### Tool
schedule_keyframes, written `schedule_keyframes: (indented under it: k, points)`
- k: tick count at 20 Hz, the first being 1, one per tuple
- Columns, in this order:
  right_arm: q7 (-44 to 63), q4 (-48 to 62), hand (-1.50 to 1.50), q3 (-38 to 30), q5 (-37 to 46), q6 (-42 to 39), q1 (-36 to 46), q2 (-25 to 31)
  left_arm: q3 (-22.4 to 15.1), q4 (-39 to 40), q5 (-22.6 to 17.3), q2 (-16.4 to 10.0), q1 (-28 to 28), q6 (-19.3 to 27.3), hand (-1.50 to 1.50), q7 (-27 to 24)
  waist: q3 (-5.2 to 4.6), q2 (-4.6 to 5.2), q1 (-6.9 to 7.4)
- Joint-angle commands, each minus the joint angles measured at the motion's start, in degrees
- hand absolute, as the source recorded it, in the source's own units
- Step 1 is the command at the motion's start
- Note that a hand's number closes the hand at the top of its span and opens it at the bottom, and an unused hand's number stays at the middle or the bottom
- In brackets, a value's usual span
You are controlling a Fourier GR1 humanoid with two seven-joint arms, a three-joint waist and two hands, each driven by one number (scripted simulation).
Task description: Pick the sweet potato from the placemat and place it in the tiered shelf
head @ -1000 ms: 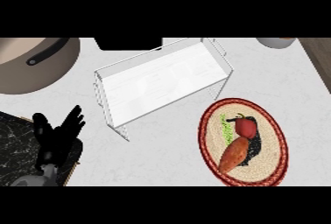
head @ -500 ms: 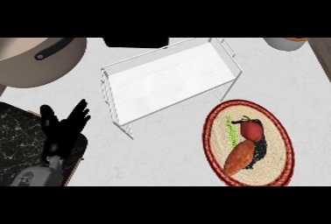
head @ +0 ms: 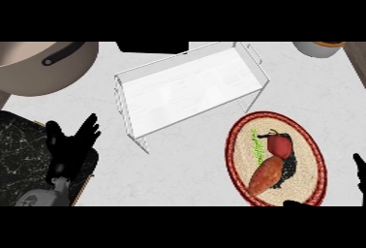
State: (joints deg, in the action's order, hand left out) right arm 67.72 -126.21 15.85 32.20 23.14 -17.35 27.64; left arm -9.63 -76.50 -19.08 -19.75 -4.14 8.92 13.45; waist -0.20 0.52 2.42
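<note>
An orange sweet potato (head: 266, 175) lies on the oval red-rimmed placemat (head: 238, 140) at the lower right, over its printed red and black figure. The white wire tiered shelf (head: 187, 86) stands at the upper middle, nothing on its top. My left hand (head: 70, 146) rests open at the lower left, fingers up, well apart from both. My right hand (head: 359, 168) barely enters at the right edge beside the placemat, with a dark tip at the bottom edge below the mat; its fingers are mostly out of view.
A large beige pan with a dark handle (head: 43, 63) fills the upper left. A black box (head: 152, 47) sits behind the shelf. A grey bowl (head: 319, 48) is at the top right. A dark marble board (head: 22, 150) lies at the lower left.
The view has shifted, so shelf and placemat sit slightly further right in the picture. My right hand now shows at the right edge. The left hand stays resting.
</note>
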Motion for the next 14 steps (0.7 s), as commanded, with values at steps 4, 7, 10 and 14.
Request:
schedule_keyframes:
  k: [4, 7, 10, 14]
  points:
    - [17.40, 3.90, -1.50, 4.98, 6.71, -8.41, 8.08, -6.36, 0.77, -0.93, 0.08, 0.43, 1.19, 0.61, 0.00, 0.88, 0.03, -0.38, -1.30]
    - [17.48, 10.16, -1.50, 4.32, 9.65, -8.66, 11.48, -11.28, 2.14, 0.96, -0.95, -0.05, 0.99, -1.30, 0.00, -0.47, 0.00, -0.21, -1.15]
    - [17.50, 9.04, -1.50, 2.83, 12.33, -11.61, 10.04, -12.10, 1.74, -0.19, 0.12, -0.06, 1.88, -0.26, 0.00, 0.52, 0.06, -0.49, -1.93]
    - [17.51, 15.39, -1.50, 2.91, 16.42, -12.12, 14.12, -18.12, 3.08, -1.19, -0.47, -0.88, 0.00, -0.50, 0.00, 2.19, 0.12, -0.44, -1.79]
